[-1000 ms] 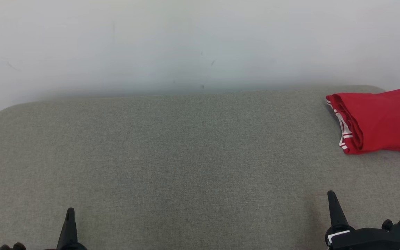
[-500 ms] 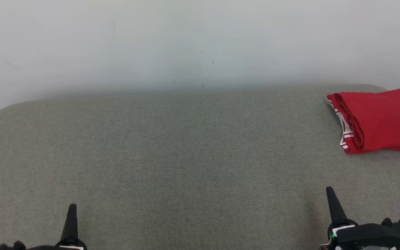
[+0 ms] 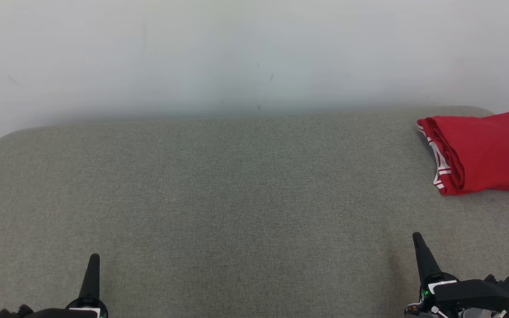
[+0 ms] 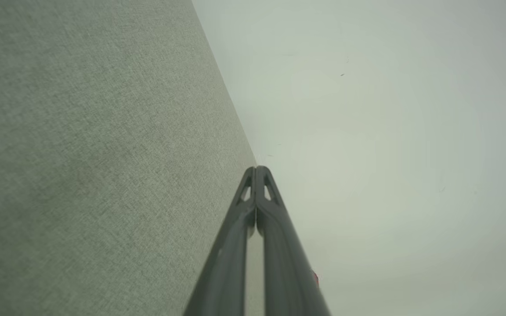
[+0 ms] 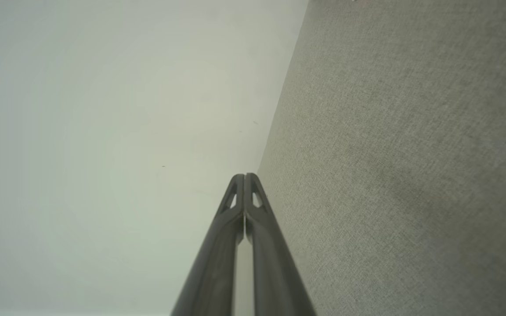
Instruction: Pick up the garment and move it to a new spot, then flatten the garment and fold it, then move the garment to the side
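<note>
Grey cloth surface (image 3: 237, 198), pale wall (image 3: 237, 44) — red garment (image 3: 480, 152) far right; left gripper (image 3: 94, 257), right gripper (image 3: 416, 237) together.

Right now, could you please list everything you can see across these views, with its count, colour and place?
garment: one, red with white-striped trim, folded, at the far right of the fabric surface near its back edge
fabric surface: one, grey-green, spread across the foreground
wall: one, pale white, behind the fabric surface
left gripper: one, dark, shut, holding nothing, lower left of the head view
right gripper: one, dark, shut, holding nothing, lower right of the head view
</note>
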### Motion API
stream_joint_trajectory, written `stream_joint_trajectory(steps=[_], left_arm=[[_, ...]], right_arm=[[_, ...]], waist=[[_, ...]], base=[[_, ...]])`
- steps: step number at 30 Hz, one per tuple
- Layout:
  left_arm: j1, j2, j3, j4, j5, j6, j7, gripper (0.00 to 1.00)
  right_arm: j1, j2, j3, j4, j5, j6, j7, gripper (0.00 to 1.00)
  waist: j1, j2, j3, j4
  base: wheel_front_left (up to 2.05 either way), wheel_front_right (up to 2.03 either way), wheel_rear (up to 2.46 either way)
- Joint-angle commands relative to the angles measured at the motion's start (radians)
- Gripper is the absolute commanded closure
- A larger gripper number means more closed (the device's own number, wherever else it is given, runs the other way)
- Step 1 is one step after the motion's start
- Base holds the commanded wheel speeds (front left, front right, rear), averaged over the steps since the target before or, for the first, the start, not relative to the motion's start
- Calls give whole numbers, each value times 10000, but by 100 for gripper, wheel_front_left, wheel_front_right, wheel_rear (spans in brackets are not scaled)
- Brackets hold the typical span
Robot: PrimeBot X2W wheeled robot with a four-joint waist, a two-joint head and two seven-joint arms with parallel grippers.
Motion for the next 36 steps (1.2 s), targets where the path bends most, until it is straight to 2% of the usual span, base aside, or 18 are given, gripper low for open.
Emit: stream_joint_trajectory(steps=[1,36], left_arm=[[-194,-19,51,-18,-312,-34,74,100],[-511,-171,196,118,-2899,-207,732,100]], right_arm=[[-150,22,-22,-30,288,-14,79,100],[-471,55,-88,61,2877,-21,723,100]], waist=[[-1,0,5,2],[-1,0,115,38]], base=[[0,0,0],[0,0,0]])
